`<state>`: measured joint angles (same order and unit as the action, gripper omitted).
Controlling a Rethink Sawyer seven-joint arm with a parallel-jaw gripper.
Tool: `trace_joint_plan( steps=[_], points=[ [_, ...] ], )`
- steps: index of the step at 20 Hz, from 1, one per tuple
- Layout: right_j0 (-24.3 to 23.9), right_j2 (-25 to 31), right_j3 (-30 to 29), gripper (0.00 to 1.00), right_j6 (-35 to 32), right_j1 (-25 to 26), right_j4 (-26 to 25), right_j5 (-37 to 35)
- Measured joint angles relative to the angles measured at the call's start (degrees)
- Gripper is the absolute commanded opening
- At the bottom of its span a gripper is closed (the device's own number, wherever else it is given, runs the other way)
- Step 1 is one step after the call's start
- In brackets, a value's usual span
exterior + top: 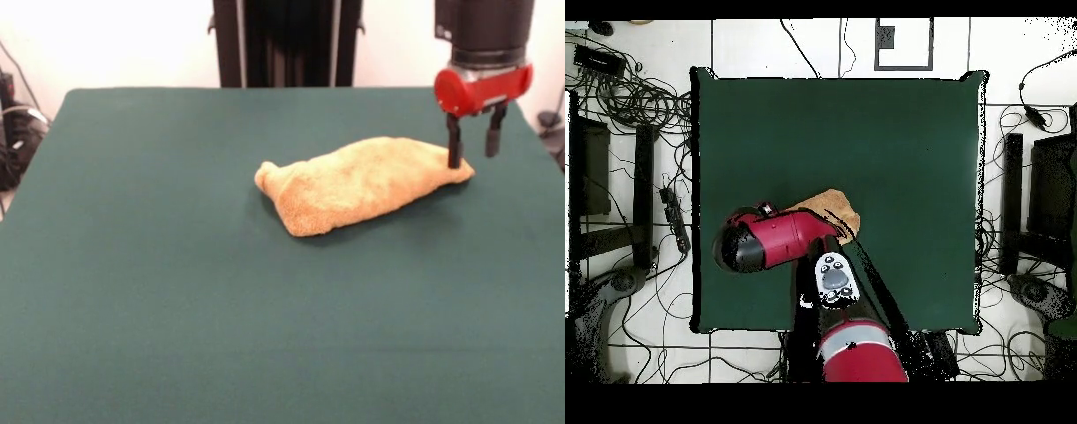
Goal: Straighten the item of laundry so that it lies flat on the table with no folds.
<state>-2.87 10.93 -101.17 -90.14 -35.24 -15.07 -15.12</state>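
Note:
The orange-tan towel (357, 181) lies bunched in a long folded lump on the green table (177, 291), right of centre in the front view. My gripper (474, 147) hangs at the towel's right end with its fingers apart. The left finger (455, 146) is above the towel's tip. The right finger (493, 137) stands just past the tip, over bare table. Nothing is held. In the overhead view the arm covers most of the towel (835, 208). The arm's red and black head (755, 240) hides the gripper there. The towel's label is not visible.
The robot's black pedestal (287, 42) stands at the table's far edge. Cables (640, 100) and dark equipment (1045, 200) lie on the floor around the table (895, 140). Cables also show off the table's left edge (13, 132).

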Motion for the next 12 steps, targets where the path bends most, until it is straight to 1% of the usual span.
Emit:
trace_joint_plan(
  steps=[2,7,8,12],
  points=[
    [1.51,-2.20,1.72,1.00,-0.01,2.08,0.78,-0.75],
    [3.66,-5.38,3.99,1.00,-0.01,4.54,2.32,-2.23],
    [4.42,-6.54,4.79,1.00,-0.01,5.36,3.28,-3.46],
    [4.68,-7.60,5.54,1.00,-0.01,6.08,4.94,-5.42]
  ],
)
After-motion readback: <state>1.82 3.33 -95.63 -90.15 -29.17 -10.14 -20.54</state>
